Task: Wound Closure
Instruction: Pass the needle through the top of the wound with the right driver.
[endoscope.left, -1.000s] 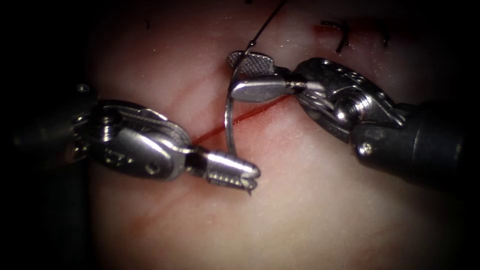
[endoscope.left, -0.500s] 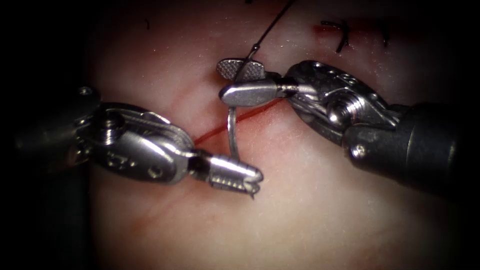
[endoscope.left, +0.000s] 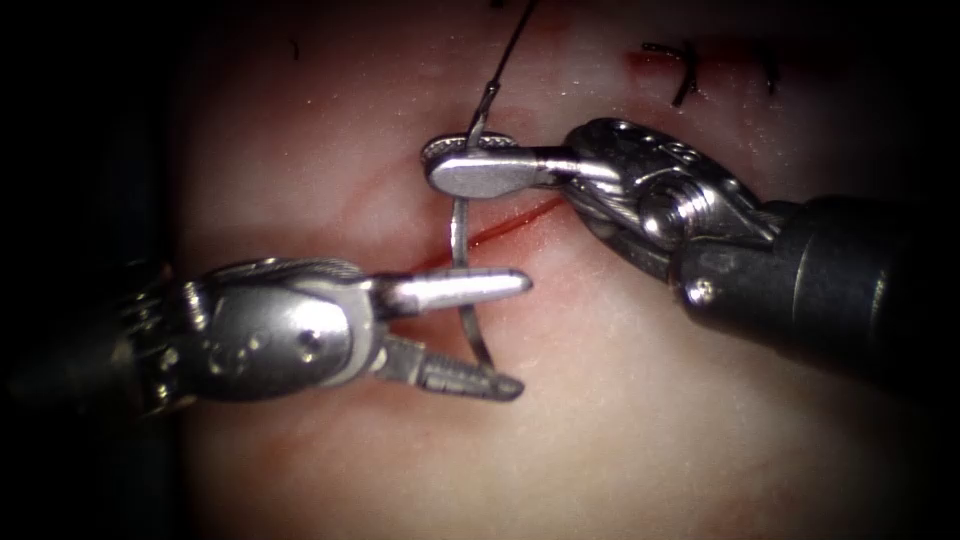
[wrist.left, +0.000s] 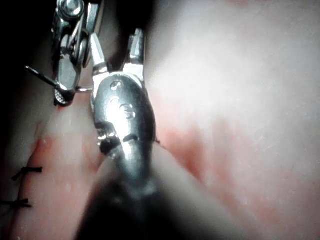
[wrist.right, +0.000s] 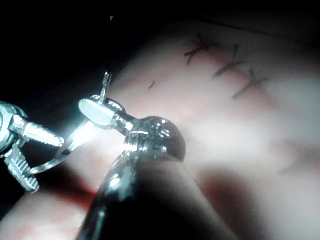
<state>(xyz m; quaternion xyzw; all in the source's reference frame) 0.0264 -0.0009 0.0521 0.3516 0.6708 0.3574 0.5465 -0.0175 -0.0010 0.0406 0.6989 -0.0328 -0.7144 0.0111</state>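
Observation:
The curved needle (endoscope.left: 458, 225) stands free above the tissue (endoscope.left: 640, 440) and crosses the red cut (endoscope.left: 515, 222). My right tool (endoscope.left: 437, 168) comes in from the right, shut on the needle close to its thread end. Black thread (endoscope.left: 510, 50) runs up from that end. My left tool (endoscope.left: 520, 335) is open, its two jaws spread on either side of the needle's pointed half without gripping it. The right wrist view shows the right tool (wrist.right: 95, 110) clamping the needle (wrist.right: 60, 155), with the left tool's open jaws (wrist.right: 22, 150) beside it. The left tool (wrist.left: 117, 50) stands open in the left wrist view.
Finished black stitches (endoscope.left: 685, 75) sit along the cut at the upper right, also seen as stitches (wrist.right: 235, 65) and stitches (wrist.left: 27, 172). Red fluid lines the open part of the cut between the two tools.
My right tool's jaws closed on the needle near its thread end. My left tool opened and let go of the needle's pointed end, rolling as it did.

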